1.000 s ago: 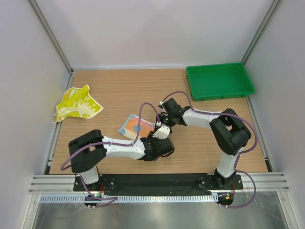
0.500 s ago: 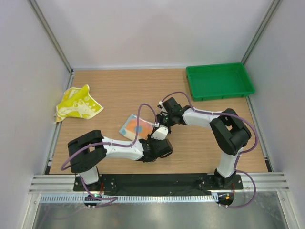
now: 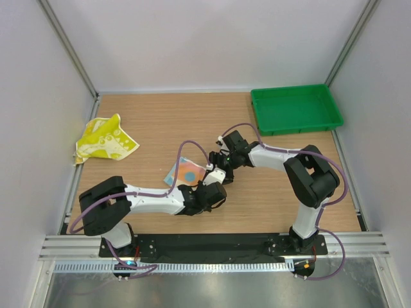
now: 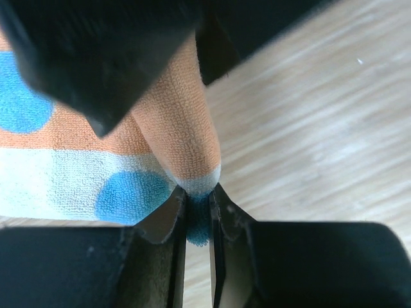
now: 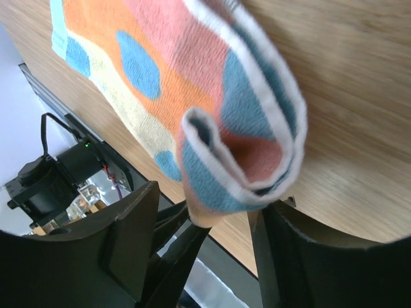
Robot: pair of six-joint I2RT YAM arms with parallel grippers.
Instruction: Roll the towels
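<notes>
The light blue and orange towel [image 3: 185, 172] lies mid-table with its right end curled into a loose roll [image 5: 244, 128]. My left gripper [image 3: 212, 178] is at that end, shut on a fold of the towel's edge [image 4: 198, 215]; the orange side [image 4: 176, 122] bulges just above the jaws. My right gripper [image 3: 220, 164] comes from the right and stands open around the rolled end, one finger [image 5: 131, 240] clear of the cloth. The yellow towel [image 3: 104, 140] lies crumpled and flat at the far left.
A green tray [image 3: 295, 109] stands at the back right corner. Aluminium posts and white walls bound the wooden table [image 3: 160, 122]. Both arms meet in the middle, their purple cables looping above them.
The right gripper has opened and let go of the rolled end. The left gripper has closed on the towel's edge, and has stayed nearly in place.
</notes>
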